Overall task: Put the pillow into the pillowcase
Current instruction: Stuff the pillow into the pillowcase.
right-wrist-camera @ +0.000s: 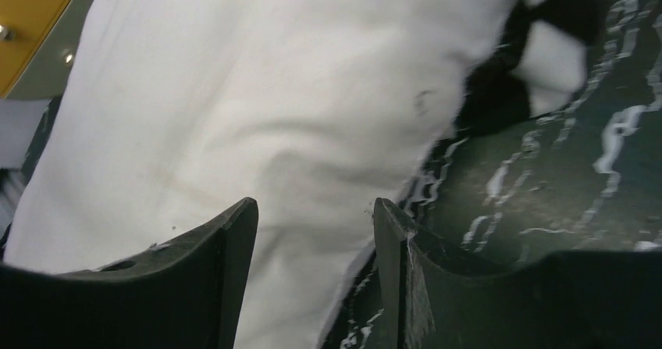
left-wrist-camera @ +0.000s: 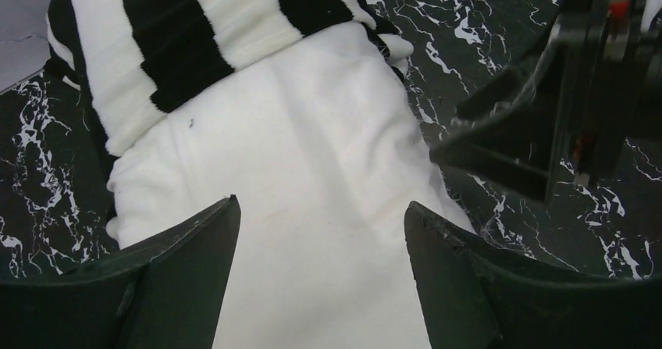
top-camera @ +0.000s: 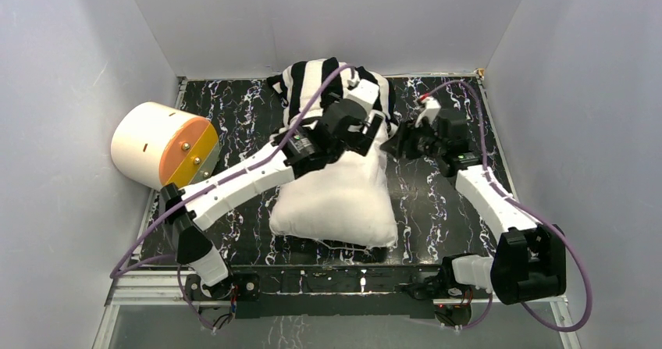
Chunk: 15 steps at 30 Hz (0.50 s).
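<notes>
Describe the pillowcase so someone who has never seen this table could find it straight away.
On the black, white-veined table lies a plump white pillow. The pillowcase is the soft fabric bunched over the pillow's far end. Its broad black and white stripes set it apart from the plain pillow and the thinly veined tabletop.

A cream cylinder [top-camera: 148,142] with an orange face is lying on its side at the left edge of the black, white-veined counter [top-camera: 242,107], the face pointing toward the near right. Plain white walls [top-camera: 328,13] are enclosing the counter.
</notes>
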Motion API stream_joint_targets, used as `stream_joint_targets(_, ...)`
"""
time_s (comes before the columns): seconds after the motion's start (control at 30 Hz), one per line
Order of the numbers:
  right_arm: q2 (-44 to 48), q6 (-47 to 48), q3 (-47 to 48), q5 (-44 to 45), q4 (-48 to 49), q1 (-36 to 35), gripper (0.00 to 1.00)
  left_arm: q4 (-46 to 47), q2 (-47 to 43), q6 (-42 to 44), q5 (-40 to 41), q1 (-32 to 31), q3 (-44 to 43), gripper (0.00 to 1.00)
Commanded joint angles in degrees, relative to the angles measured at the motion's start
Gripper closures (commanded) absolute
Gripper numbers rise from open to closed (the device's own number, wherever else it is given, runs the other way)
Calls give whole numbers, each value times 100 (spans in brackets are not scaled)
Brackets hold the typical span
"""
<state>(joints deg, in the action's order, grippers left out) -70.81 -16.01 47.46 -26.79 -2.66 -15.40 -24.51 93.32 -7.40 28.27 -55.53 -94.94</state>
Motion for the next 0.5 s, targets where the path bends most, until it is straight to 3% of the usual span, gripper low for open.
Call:
stream_joint_targets(0.0,0,443,257,-30,878,836,35,-268,682,-236,850,-358,-338,23)
stream_joint_targets(0.17,-554,724,8,-566,2180,1352,35,314,1742,98,1065,-399,-700,18)
stream_joint_targets(0.33,-1369,1536,-87,-779,3430,1355,40,-18,2876,-108,1516,-14,-1298,20)
stream_joint_targets(0.37,-1573,1682,36,-865,3468,1355,42,-78,2957,-191,1508,124,-1271,24)
stream_joint_targets(0.4,-1773,1924,164,-920,3428,1355,42,-109,2957,-275,1486,237,-1190,35)
stream_joint_targets(0.47,-2081,2282,336,-1063,3546,1355,43,-39,2737,-495,1464,427,-869,75)
